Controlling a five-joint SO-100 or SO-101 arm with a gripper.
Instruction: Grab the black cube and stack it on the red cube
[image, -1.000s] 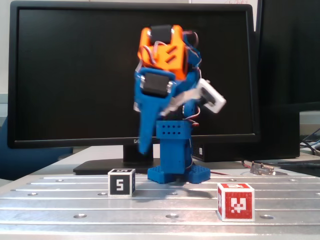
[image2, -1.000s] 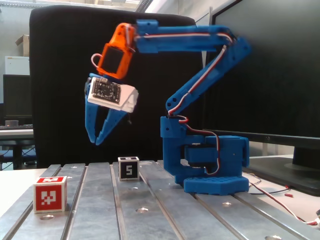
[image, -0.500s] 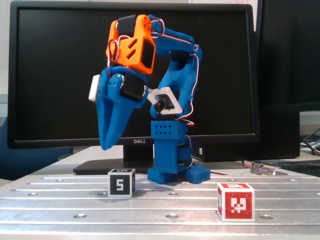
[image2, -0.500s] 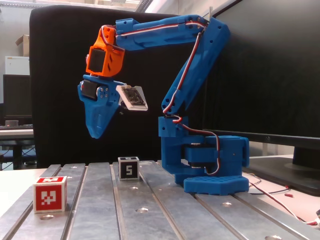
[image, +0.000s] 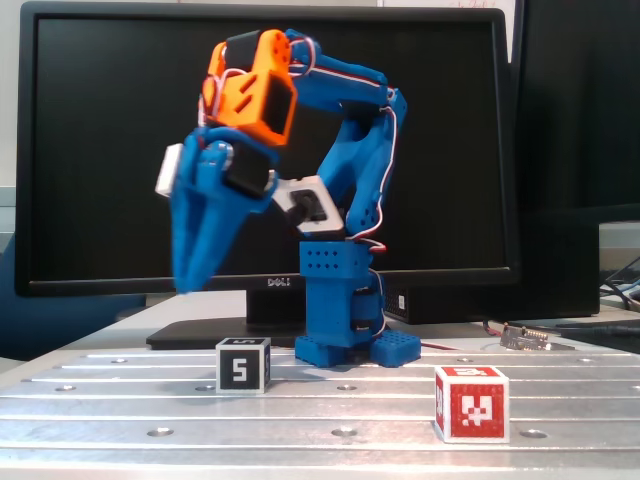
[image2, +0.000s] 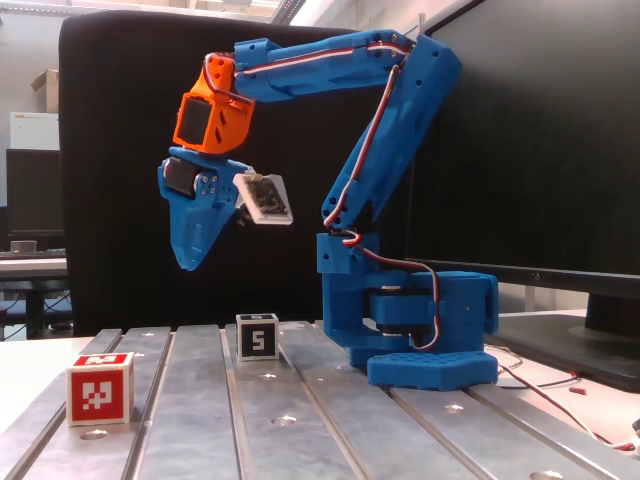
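The blue 3D-printed arm with its orange wrist block has swung across in the last second. A second ago, in the fixed view facing the monitor, its claw pointed down just in front of the base column. Now the claw (image: 185, 283) hangs further to that view's left, up and to the left of the small black cube with white edges and a white "5" (image: 243, 365). In the fixed view from the side, the claw (image2: 187, 264) hangs high above the ribbed metal worktop (image2: 300, 420), to the left of the black cube (image2: 258, 336), and has barely shifted over the last half second.

The two blue fingers come together at a single tip in both fixed views, so the claw looks closed and holds nothing; the front view is slightly blurred there.

The black cube sits untouched on the worktop just in front of the arm's blue base (image: 350, 350). The small red cube with white edges and a red-and-white pixel pattern (image: 471, 403) stands well apart from it, to the right in the front view and nearer the camera (image2: 100, 388) in the side view.

This suggests the approach is underway but the grasp has not begun. The claw would likely need to open, line up over the black cube and descend.
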